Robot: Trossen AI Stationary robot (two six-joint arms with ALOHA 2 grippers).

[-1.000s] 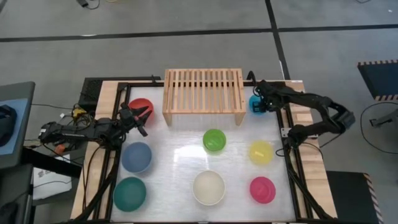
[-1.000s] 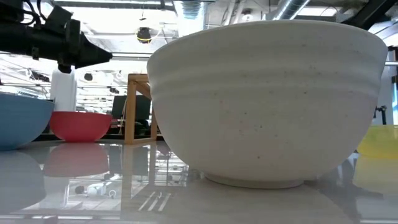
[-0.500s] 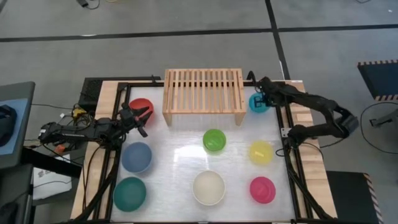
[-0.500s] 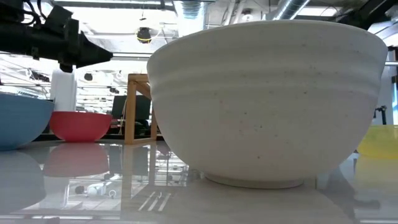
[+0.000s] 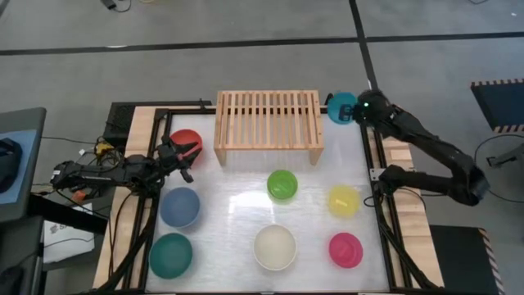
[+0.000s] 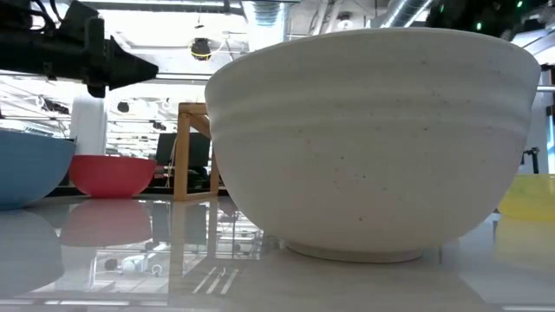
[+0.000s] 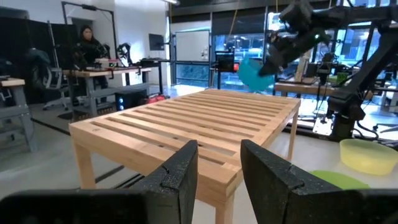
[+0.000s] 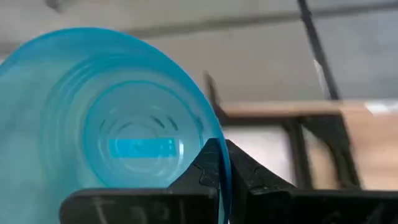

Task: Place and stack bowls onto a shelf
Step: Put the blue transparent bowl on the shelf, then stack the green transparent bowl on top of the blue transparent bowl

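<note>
Step in hand: carrying the first bowl to the shelf. The right pincer [image 5: 354,111] is clamped on the rim of the light blue bowl [image 5: 341,106], one finger inside and one outside, as its own wrist view confirms. The bowl is held off the bench, beside the shelf's [image 5: 268,119] right end and near its far corner; the left wrist view shows it raised above the level of the slats.

The shelf top is bare. Seven bowls remain on the bench [image 5: 237,205]: red [image 5: 187,141], slate blue [image 5: 179,206], teal [image 5: 171,254], cream [image 5: 274,247], green [image 5: 282,184], yellow [image 5: 344,200] and pink [image 5: 345,250].

The left pincer [image 5: 187,156] hovers just beside the red bowl with fingers apart and nothing between them, facing the shelf.

Judgement: the next move calls for swinging the light blue bowl inward over the slats, lowering it until its base sits flat, then releasing. A small bowl set down first should leave room for the larger ones, which nest poorly on top of it.
</note>
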